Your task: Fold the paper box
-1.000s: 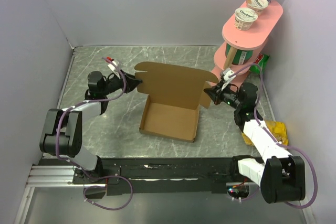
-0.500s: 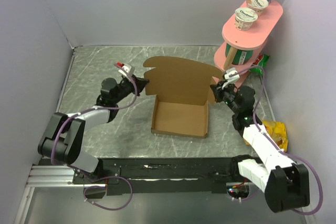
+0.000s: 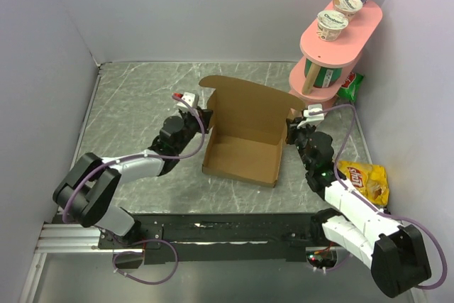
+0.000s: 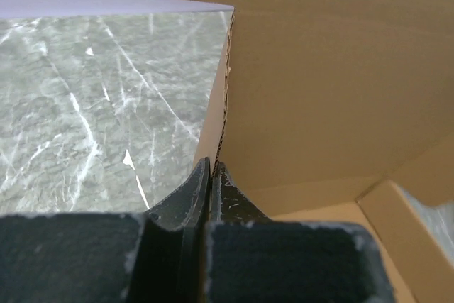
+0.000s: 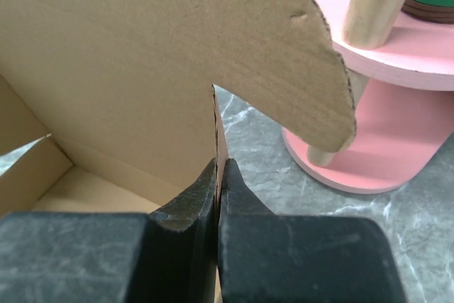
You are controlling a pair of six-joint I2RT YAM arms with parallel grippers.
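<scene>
— At the near edge of the bench (image 3: 135, 97), how do the arms lie?

— Both reach forward and inward from their bases, low over the marbled surface. A yellow chip bag (image 3: 365, 181) lies just beside the right arm.

— And the jaws?

— The left gripper (image 3: 206, 120) has its jaws pinched tight on the left side flap of the paper box's raised lid. Its wrist view shows the corrugated edge running down into the slit between the two fingers. The right gripper (image 3: 289, 128) does the same on the lid's right side flap, jaws closed hard on the cardboard.

— Where does the box sit?

— Mid-bench, between the two grippers, its base down on the surface. The front and side walls stand up, and the big lid panel rises upright at the back, with a rounded ear at each end.

— Beyond it?

— A pink two-tier stand (image 3: 333, 42) is in the far right corner, near the box's right ear but apart from it. Three yogurt cups (image 3: 332, 25) sit on its top tier, and a green packet (image 3: 350, 84) lies at its foot.
</scene>
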